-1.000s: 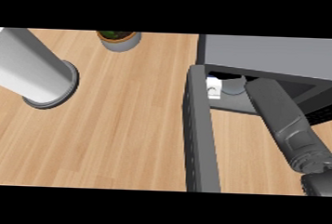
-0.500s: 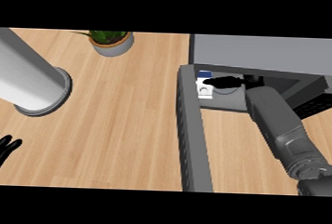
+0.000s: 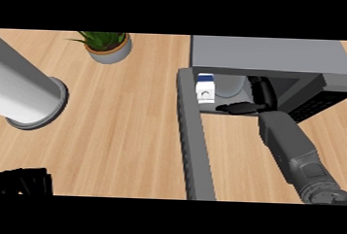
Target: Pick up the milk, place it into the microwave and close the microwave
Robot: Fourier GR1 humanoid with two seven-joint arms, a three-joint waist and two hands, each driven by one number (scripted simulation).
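The milk, a small white carton with a blue top, stands upright just inside the open microwave at its left side. My right hand is at the microwave's mouth, to the right of the carton and apart from it, fingers relaxed and holding nothing. The thumb points left toward the carton's base. The microwave door hangs wide open as a grey bar running toward me. At the lower left edge rests my left hand, open.
A tall grey cylinder stands on the wooden counter at the left. A potted plant sits at the back. The microwave's dark control panel shows right of my forearm.
My right hand has let go of the milk and drawn back a little to the right. The carton stays standing inside the microwave. The left hand sits lower in view.
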